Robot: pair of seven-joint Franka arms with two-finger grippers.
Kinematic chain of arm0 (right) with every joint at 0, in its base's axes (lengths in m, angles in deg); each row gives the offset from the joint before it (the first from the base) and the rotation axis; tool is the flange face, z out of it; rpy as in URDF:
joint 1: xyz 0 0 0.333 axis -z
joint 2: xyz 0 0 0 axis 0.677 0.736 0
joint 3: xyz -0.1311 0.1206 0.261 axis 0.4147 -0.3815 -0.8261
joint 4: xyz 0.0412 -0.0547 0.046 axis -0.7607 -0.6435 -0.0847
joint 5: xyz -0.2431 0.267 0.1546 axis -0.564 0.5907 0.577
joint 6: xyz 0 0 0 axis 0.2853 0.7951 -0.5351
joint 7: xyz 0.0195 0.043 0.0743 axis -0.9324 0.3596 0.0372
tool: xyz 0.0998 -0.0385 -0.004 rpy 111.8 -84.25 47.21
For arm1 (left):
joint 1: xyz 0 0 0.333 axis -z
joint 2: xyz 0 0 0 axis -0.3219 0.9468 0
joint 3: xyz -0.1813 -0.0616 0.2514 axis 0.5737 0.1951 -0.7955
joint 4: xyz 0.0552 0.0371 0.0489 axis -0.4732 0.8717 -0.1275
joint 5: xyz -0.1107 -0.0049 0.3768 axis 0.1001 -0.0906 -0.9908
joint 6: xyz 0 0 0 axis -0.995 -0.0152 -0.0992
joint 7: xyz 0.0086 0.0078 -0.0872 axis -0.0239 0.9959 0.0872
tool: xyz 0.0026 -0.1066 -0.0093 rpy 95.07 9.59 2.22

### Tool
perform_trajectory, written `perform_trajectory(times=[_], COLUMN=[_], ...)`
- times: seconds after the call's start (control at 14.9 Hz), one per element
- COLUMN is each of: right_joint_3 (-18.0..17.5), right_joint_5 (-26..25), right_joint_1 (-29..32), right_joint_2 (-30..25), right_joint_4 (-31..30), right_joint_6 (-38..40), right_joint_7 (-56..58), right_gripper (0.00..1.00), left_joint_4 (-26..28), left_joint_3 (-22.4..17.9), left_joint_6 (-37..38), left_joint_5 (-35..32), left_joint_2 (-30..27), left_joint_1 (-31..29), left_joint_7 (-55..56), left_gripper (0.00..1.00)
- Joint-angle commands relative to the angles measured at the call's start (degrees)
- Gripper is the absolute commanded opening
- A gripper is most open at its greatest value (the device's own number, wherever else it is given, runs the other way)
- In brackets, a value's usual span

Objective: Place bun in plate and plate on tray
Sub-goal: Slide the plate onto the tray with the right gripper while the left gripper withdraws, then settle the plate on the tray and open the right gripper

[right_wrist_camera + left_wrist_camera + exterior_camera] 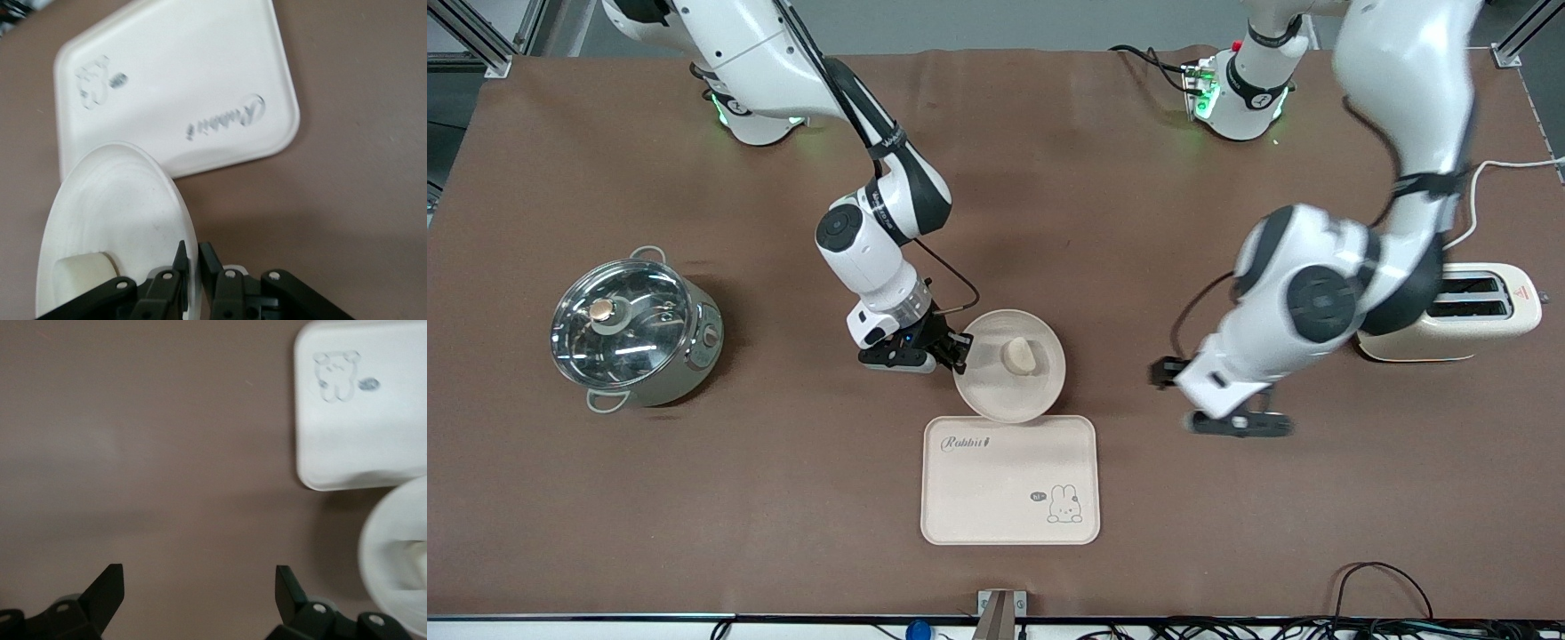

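The bun (1020, 356), a pale rounded lump, lay in the round, shallow, smooth cream plate (996, 391), whose edge overlapped the flat rectangular tray (978, 498) with rounded corners and a rabbit drawing. The right tool (957, 348) was clenched on the plate's rim, at the side toward the right arm's end of the brown matte worktop (694, 498), its arm bent down steeply. The left tool (1240, 424) hung released over bare worktop near the tray.

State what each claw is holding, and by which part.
The right claw pinches the plate by its rim, bun inside. The left claw is open over bare table, holding nothing.
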Motion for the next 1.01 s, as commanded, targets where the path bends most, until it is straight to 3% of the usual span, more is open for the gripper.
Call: perform_trajectory(times=[0.0,0.27,0.47,0.67,0.94], right_joint_3=[-0.1,0.1,0.1,0.1,0.1], right_joint_5=[4.8,7.0,6.7,6.2,6.6], right_joint_1=[0.4,2.3,4.2,3.9,4.0], right_joint_2=[3.3,15.1,24.9,26.3,26.2], right_joint_4=[7.1,21.3,32.2,32.5,26.1], right_joint_6=[0.1,-0.2,-1.5,-3.3,-11.4], right_joint_7=[0.1,0.1,0.8,1.7,7.4], right_gripper=[0.00,0.00,0.00,0.00,0.00], left_joint_4=[1.9,1.7,1.9,2.4,2.4], left_joint_3=[0.3,0.8,0.6,0.7,1.5], left_joint_6=[4.2,15.5,22.9,23.0,23.1], left_joint_5=[-1.5,-0.2,4.2,4.3,4.2], left_joint_2=[-7.3,-17.1,-24.1,-25.1,-25.8], left_joint_1=[-6.0,-11.9,-12.3,-12.3,-11.7], left_joint_7=[-9.8,-14.3,-13.8,-14.0,-14.1], left_gripper=[1.00,1.00,1.00,1.00,1.00])
